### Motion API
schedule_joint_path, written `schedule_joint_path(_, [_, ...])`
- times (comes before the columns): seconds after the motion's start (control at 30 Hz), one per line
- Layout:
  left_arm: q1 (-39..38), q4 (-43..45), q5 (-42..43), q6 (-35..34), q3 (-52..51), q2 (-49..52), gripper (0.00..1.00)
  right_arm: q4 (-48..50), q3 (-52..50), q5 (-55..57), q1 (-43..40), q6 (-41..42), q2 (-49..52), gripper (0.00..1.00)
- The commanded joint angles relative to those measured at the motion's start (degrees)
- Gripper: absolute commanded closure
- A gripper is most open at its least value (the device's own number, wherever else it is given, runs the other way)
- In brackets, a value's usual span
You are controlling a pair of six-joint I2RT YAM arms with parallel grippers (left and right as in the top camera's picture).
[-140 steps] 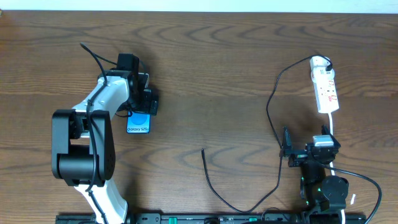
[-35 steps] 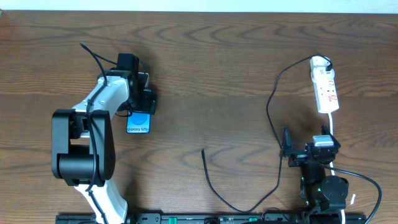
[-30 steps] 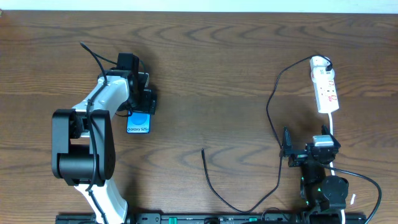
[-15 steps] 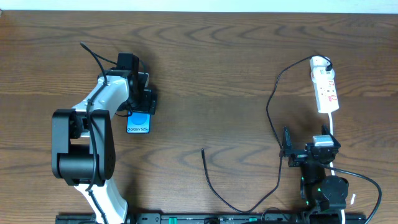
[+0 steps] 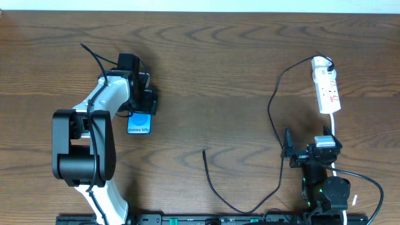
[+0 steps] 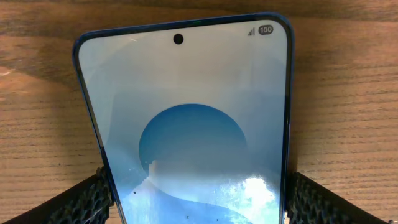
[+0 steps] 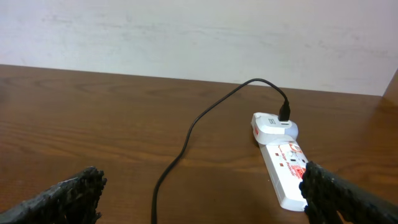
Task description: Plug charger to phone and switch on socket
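Brown wood-grain table (image 5: 219, 75), pale wall (image 7: 186, 31) behind its far edge.

Left gripper (image 6: 198, 196): I find it set across the width of the phone (image 6: 186, 112). Its fingers (image 6: 87, 196) stand against both long edges, with no table showing between pad and edge on either side. The jaws stand wide, by the width of the handset. I record this as a grip on the phone.

The phone lies flat on the table, screen up and lit, pale with a blue circle. On the overhead view it sits in the left half of the table, its lower end with dark lettering sticking out from under the gripper toward the arm's base.

Right gripper (image 7: 200, 190): fully spread, with nothing between the fingers. It is parked at the near right of the table, facing the far edge.

The socket (image 5: 327, 87) lies ahead of the right gripper, at the far right, lengthwise, with its rounded end away from the arm. Its white cord (image 5: 333, 125) runs back toward the right arm's base.

The charger (image 5: 272, 106) enters the socket's rounded end. It then curves down the table past the right gripper, loops along the near edge and turns back up. Its plug tip (image 5: 204, 152) lies free on the wood between the two arms, well apart from the phone.

I cannot read the socket's switch position from any view.
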Motion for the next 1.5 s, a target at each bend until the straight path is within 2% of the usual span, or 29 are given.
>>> schedule_joint_path(0.0, [0.07,-0.9,-1.81,0.55,-1.77,4.28,0.13,-0.26,-0.09,0.42,0.48,-0.7,-0.31,0.01])
schedule_joint_path(0.67, [0.07,-0.9,-1.81,0.55,-1.77,4.28,0.13,-0.26,-0.09,0.42,0.48,-0.7,-0.31,0.01])
schedule_joint_path(0.8, [0.07,-0.9,-1.81,0.55,-1.77,4.28,0.15,-0.26,-0.09,0.42,0.48,-0.7,-0.31,0.01])
schedule_joint_path(0.83, [0.07,-0.9,-1.81,0.55,-1.77,4.28,0.18,-0.26,-0.09,0.42,0.48,-0.7,-0.31,0.01])
schedule_joint_path(0.87, [0.07,-0.9,-1.81,0.55,-1.77,4.28,0.24,-0.26,-0.09,0.42,0.48,-0.7,-0.31,0.01])
schedule_joint_path(0.93, [0.07,-0.9,-1.81,0.55,-1.77,4.28,0.25,-0.26,-0.09,0.42,0.48,-0.7,-0.31,0.01])
schedule_joint_path(0.97, [0.07,-0.87,-1.81,0.55,-1.77,4.28,0.25,-0.26,-0.09,0.42,0.48,-0.7,-0.31,0.01])
schedule_joint_path(1.03, [0.07,-0.9,-1.81,0.55,-1.77,4.28,0.16,-0.26,-0.09,0.42,0.48,-0.7,-0.31,0.01])
schedule_joint_path(1.2, [0.07,-0.87,-1.81,0.55,-1.77,4.28,0.09,-0.26,-0.09,0.42,0.48,-0.7,-0.31,0.01])
schedule_joint_path(1.47, [0.07,-0.9,-1.81,0.55,-1.77,4.28,0.08,-0.26,-0.09,0.42,0.48,-0.7,-0.31,0.01])
